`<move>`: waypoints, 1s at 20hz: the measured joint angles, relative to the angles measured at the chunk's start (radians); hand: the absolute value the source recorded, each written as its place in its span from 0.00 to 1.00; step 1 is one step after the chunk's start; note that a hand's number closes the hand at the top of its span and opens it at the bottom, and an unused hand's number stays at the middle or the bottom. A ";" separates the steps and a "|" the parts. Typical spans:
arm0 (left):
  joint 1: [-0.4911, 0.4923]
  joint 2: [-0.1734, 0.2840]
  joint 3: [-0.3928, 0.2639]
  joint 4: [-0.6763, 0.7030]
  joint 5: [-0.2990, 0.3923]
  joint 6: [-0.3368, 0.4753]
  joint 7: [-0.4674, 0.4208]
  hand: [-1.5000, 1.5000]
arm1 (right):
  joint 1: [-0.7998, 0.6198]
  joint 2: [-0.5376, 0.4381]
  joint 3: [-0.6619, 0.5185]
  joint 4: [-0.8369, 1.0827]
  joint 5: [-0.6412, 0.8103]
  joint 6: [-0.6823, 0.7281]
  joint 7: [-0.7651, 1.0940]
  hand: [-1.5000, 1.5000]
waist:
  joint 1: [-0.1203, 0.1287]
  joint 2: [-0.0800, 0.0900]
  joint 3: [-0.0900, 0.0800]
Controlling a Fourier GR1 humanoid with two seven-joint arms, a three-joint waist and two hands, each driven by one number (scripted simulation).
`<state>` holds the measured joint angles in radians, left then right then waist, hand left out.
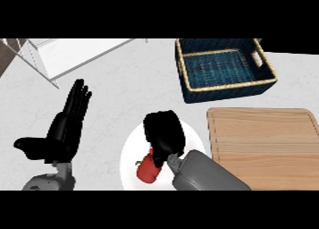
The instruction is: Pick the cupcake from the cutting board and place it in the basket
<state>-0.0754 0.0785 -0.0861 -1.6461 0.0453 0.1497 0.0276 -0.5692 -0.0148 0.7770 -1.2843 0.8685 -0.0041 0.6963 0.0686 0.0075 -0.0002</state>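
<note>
My right hand (164, 134) curls over a red item (147, 169) on the plate (130, 152); left hand (68, 125) rests open, board (267, 147) bare.

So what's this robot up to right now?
Its right hand hangs over a white plate that holds a red thing, maybe a pepper; the hand hides whether it touches it. The left hand rests open at the left, fingers straight. The wooden cutting board at the right shows nothing on it, and no cupcake is in sight. The dark blue basket behind the board looks empty too.
</note>
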 measured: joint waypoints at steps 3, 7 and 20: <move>0.011 0.009 0.014 0.003 0.008 -0.009 -0.010 0.50 | -0.041 0.007 0.038 -0.070 -0.077 -0.082 0.037 1.00 | -0.014 -0.003 0.000; 0.043 0.013 0.022 -0.016 0.009 -0.006 -0.014 0.50 | -0.061 0.012 0.068 -0.222 -0.118 -0.186 0.089 1.00 | -0.035 -0.009 0.000; 0.069 0.018 0.045 -0.044 0.016 -0.010 -0.006 0.50 | -0.240 0.008 -0.021 -0.612 -0.146 -0.133 0.383 1.00 | -0.067 -0.013 0.000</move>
<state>-0.0059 0.0969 -0.0411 -1.6897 0.0608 0.1396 0.0215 -0.8089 -0.0070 0.7563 -1.8965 0.7227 -0.1369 1.0797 0.0015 -0.0054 -0.0005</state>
